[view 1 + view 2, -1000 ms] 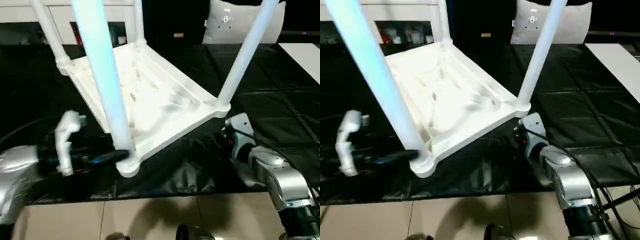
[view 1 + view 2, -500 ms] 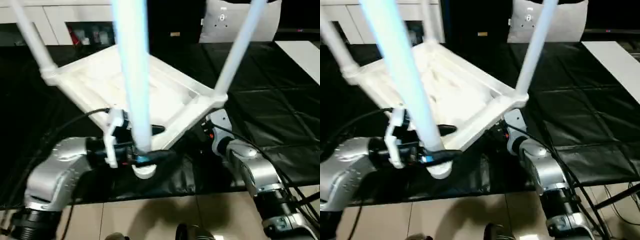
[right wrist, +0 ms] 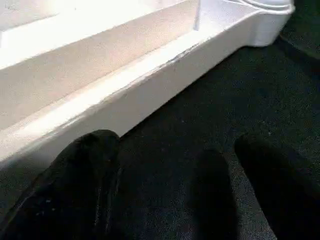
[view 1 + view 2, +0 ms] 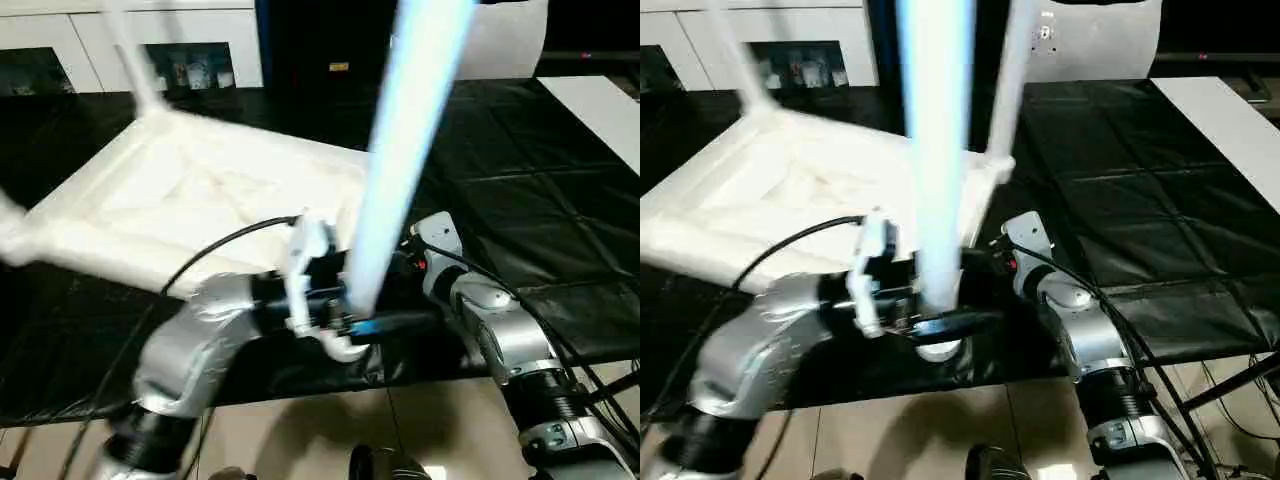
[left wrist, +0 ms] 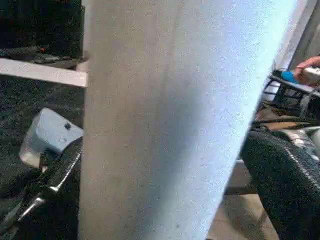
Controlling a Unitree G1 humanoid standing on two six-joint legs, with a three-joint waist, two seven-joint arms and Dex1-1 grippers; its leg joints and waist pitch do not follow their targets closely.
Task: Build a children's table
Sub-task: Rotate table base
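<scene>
Head views: the children's table [image 4: 190, 215] lies upside down on the black work surface [image 4: 560, 200]; the left gripper [image 4: 350, 318] clamps the near leg [image 4: 400, 160] at its base, probably to turn it. Right wrist view: the right gripper [image 3: 175, 185] hangs empty, fingers apart, beside the rim.

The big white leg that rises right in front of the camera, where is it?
In the head views, the leg stands near the front edge of the black work surface, between both arms, with the left hand around its base.
</scene>
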